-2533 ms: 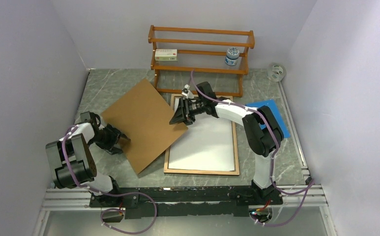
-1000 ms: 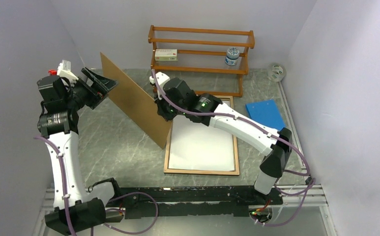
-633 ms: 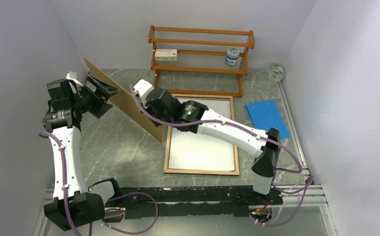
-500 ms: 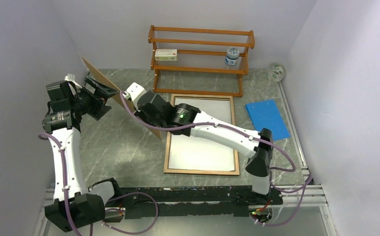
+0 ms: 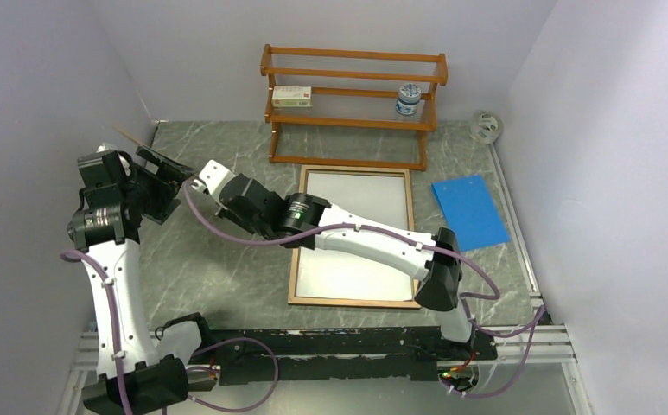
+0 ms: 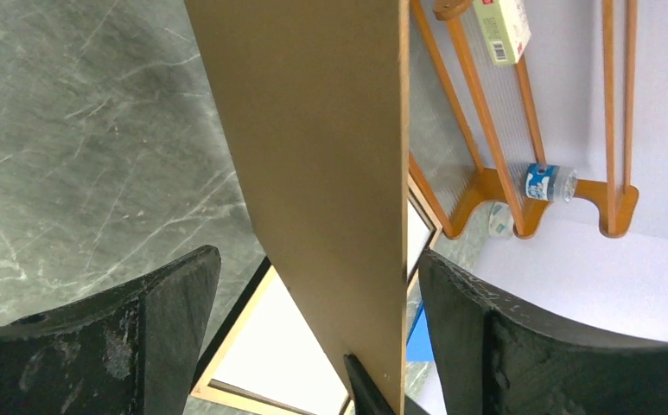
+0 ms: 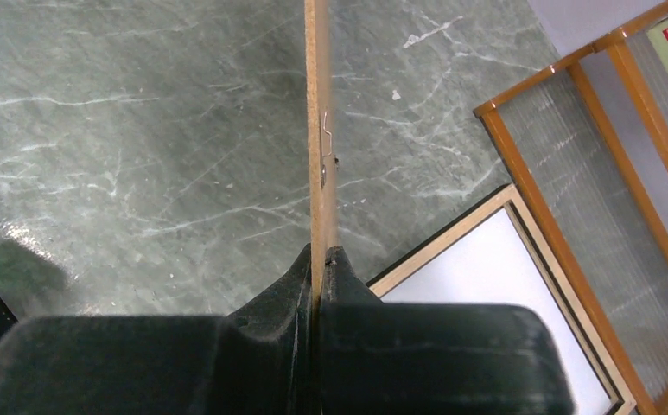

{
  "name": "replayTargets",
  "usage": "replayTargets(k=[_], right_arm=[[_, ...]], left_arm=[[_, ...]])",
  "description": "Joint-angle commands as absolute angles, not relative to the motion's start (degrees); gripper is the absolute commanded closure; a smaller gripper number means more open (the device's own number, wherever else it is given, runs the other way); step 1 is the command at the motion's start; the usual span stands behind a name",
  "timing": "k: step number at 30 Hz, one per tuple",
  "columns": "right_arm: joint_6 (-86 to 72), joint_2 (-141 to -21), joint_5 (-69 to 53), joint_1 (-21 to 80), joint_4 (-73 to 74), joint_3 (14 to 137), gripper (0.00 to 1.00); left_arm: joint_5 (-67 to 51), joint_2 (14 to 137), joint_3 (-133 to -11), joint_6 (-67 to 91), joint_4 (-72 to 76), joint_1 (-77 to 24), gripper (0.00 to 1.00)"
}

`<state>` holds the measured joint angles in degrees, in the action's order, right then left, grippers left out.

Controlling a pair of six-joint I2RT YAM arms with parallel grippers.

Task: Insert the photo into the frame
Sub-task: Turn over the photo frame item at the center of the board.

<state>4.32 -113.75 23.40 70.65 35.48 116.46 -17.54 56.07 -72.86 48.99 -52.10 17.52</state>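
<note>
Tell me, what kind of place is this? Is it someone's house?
Probably a robot test lab, not a house. The left arm and right arm are bolted to a rail, plain white walls box in the table, and a wooden rack and picture frame look like practice props.

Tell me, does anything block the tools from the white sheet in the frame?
Nothing visible lies on the photo, white side up in the frame. The brown board is off to the left, on edge, pinched by the right tool, the open left tool straddling it. Only the right arm crosses above the frame.
</note>
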Motion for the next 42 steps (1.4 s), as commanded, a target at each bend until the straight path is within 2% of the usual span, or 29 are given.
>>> replayTargets(k=[1,7,19,24,25,28,31,34,38,40,42], right_arm=[[4.06,-116.11,23.45,69.84,34.13,117.78,1.0],[5.36,-116.76,23.22,69.83,34.21,117.92,1.0],[12.55,-118.33,25.21,72.65,32.59,117.1,1.0],[12.7,-118.85,25.11,73.12,32.76,117.38,0.99],[12.54,-118.85,25.11,73.06,32.87,117.48,0.98],[12.04,-118.42,23.71,73.11,33.64,117.73,0.84],[11.4,-116.7,19.18,73.12,34.22,117.41,0.68],[11.52,-114.31,14.11,73.1,34.93,117.0,0.41],[10.55,-107.2,5.6,72.74,31.06,112.96,0.16],[9.08,-102.92,0.8,71.9,27.43,109.37,0.11],[6.77,-99.31,-4.31,70.36,24.46,106.15,0.09]], left_arm=[[-15.44,57.61,-74.1,48.71,-52.84,17.31,0.11],[-13.51,57.47,-73.79,48.83,-52.76,17.26,0.12],[-13.08,62.06,-73.8,50.09,-57.22,17.26,0.43],[-12.75,63.01,-74.17,49.36,-57.28,17.25,0.68],[-12.75,63.09,-74.32,49.15,-57.08,17.26,0.77],[-12.74,63.47,-75.44,48.58,-56.6,17.27,0.97],[-12.44,63.84,-76.65,48.01,-55.81,17.31,0.97],[-12.14,64.17,-78.07,47.22,-55.12,17.24,0.98],[-12.98,64.97,-79.64,44.76,-52.78,17.29,0.97],[-14.05,66.09,-80.61,43.05,-52.21,17.27,0.97],[-16.38,66.91,-81.47,40.3,-50.8,17.32,0.97]])
